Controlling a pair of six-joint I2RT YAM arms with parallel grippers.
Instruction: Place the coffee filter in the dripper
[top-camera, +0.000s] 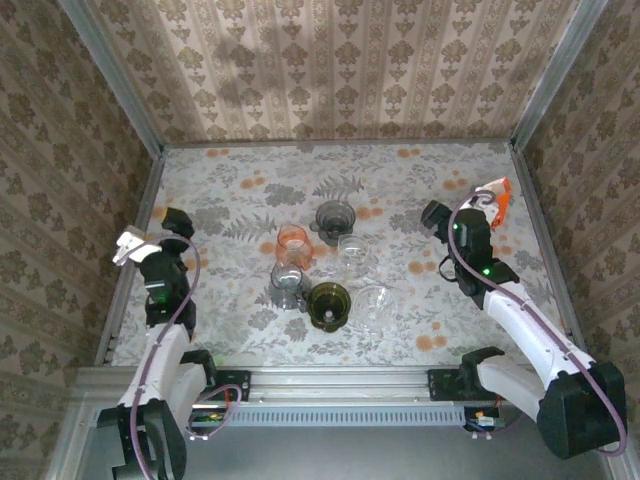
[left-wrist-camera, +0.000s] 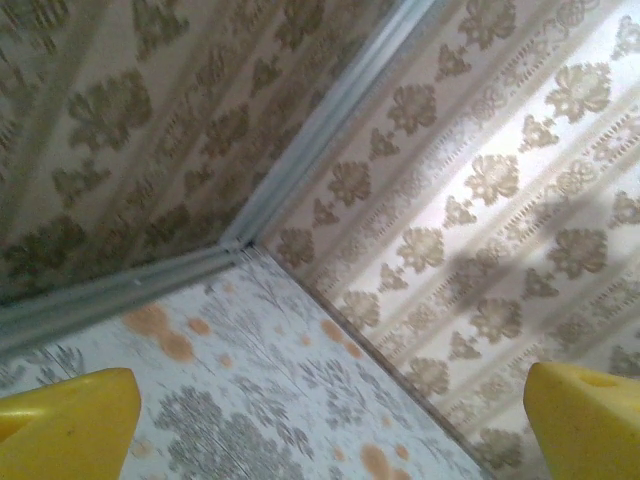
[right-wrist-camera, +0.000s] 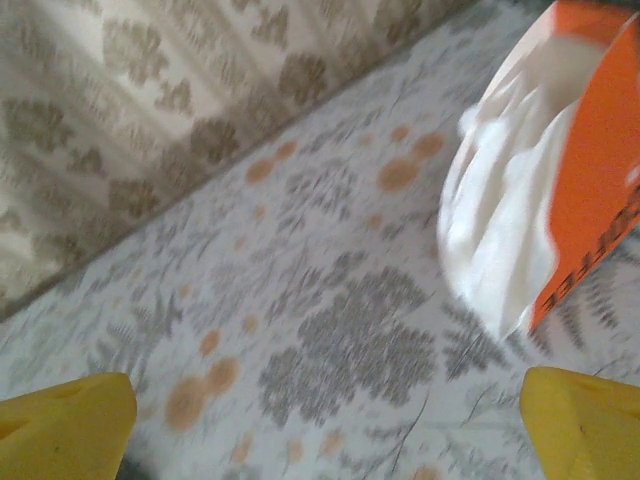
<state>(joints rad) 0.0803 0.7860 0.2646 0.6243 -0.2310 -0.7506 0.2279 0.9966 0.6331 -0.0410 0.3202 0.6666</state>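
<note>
— Start at the left. What is the left gripper (left-wrist-camera: 325, 430) doing?

— Its two yellow fingers (left-wrist-camera: 65, 425) stand spread wide with nothing between them. It sits near the left edge of the table (top-camera: 230, 170), facing the far left corner where the patterned walls (left-wrist-camera: 480, 180) meet.

— And in the middle?

— A tight cluster of drippers. There is an orange dripper (top-camera: 293, 240) and a grey dripper (top-camera: 335, 217) behind and to its right. A dark green dripper (top-camera: 328, 305) stands nearest the arms, with clear glass pieces (top-camera: 352, 250) among them. I cannot tell whether any of them holds a filter.

— The right side?

— The right gripper (right-wrist-camera: 325, 430) is spread wide too, and empty. The pack of filters (right-wrist-camera: 510, 220) lies on the table just ahead of it and to its right, near the right wall. It is white paper in an orange wrapper, and it is apart from the fingers.
</note>
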